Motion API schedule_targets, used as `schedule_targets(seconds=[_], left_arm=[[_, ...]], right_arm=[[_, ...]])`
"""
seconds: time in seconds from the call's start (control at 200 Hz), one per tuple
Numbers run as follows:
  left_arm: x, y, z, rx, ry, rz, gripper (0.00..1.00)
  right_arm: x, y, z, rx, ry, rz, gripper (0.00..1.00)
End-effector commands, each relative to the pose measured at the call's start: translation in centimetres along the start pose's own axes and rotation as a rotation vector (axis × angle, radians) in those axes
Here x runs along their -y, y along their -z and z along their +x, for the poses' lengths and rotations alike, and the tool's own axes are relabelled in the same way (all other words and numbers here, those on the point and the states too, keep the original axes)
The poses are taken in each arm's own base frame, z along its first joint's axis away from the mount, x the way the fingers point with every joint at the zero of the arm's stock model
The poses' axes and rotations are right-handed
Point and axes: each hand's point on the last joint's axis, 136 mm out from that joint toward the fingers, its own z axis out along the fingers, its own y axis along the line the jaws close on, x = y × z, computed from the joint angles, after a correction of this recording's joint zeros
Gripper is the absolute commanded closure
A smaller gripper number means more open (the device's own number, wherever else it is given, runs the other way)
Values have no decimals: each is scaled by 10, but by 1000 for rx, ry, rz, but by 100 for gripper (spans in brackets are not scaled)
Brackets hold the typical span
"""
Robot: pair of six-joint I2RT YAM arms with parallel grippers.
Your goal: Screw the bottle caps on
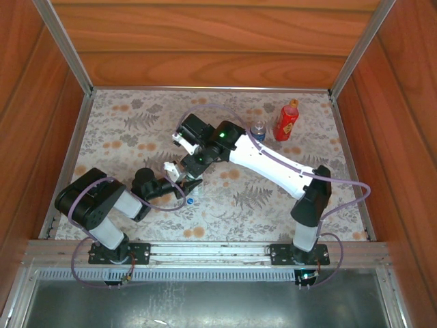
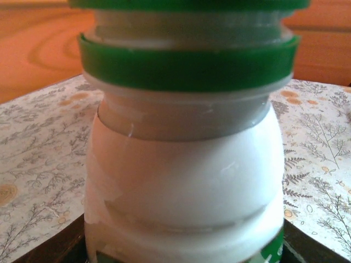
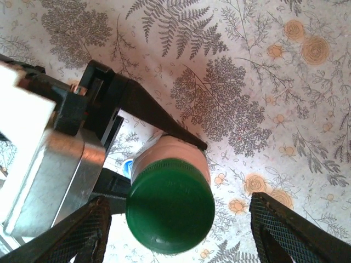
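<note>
The flower-patterned table (image 1: 123,137) is carrying everything. The two arms are meeting over its middle. The left gripper (image 2: 184,255) is clamping the white bottle (image 2: 186,181) by its body, one dark finger pressing each side, and is holding it upright just above the cloth. The right gripper (image 3: 184,216) is hanging over the top of that bottle with its meshed fingers (image 3: 285,230) spread apart, one on each side of the cap and neither touching it. The red bottle (image 1: 287,123) is standing at the far right of the table, with the short clear bottle (image 1: 257,132) just beside it on its left. The green cap (image 3: 170,205) is sitting on the white bottle's neck; how tightly cannot be told. An orange cap (image 1: 293,103) is topping the red bottle. The blue cap (image 1: 189,201) is lying on the cloth near the left gripper, well apart from the clear bottle.
</note>
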Motion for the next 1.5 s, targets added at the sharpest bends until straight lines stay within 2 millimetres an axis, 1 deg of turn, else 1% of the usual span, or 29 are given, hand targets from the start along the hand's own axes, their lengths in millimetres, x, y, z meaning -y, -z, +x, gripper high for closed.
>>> schedule_targets(seconds=[0.0,0.105,0.165,0.205,0.215,0.23,0.37,0.575,0.779,0.789,0.799,0.874,1.054,1.264,1.334,1.499], left_arm=[[6,-2,13,-43,26,31,43],[7,-2,13,-43,26,33,43],[6,-2,13,-43,26,31,43],[6,-2,13,-43,27,32,43],[7,-2,13,-43,27,33,43],[7,-2,13,-44,28,34,43],[7,-2,12,-42,27,35,43],[7,-2,13,-43,27,34,43],[6,-3,13,-45,29,34,43],[7,-3,13,-46,30,35,43],[7,-3,13,-45,29,35,43],[7,-3,14,-46,29,35,43],[7,-3,14,-47,30,35,43],[7,-2,13,-46,28,35,43],[7,-2,13,-45,28,34,43],[7,-3,13,-46,28,36,43]], right_arm=[[-2,25,-8,91,-20,-9,27],[0,29,-12,140,-50,-28,28],[3,31,-13,169,-87,-52,31],[4,23,-12,170,-110,-79,34],[4,32,-13,193,-116,-87,35],[5,33,-14,204,-128,-101,37],[8,23,-9,191,-203,-191,46],[8,12,-3,148,-224,-228,47],[7,12,-1,136,-225,-236,53],[7,2,1,111,-228,-236,53],[7,-1,2,103,-229,-235,53],[6,-4,3,90,-226,-240,53],[6,-10,2,76,-227,-238,58],[9,-8,1,74,-223,-219,59],[11,-6,2,77,-223,-210,63],[9,-4,5,75,-228,-218,67]])
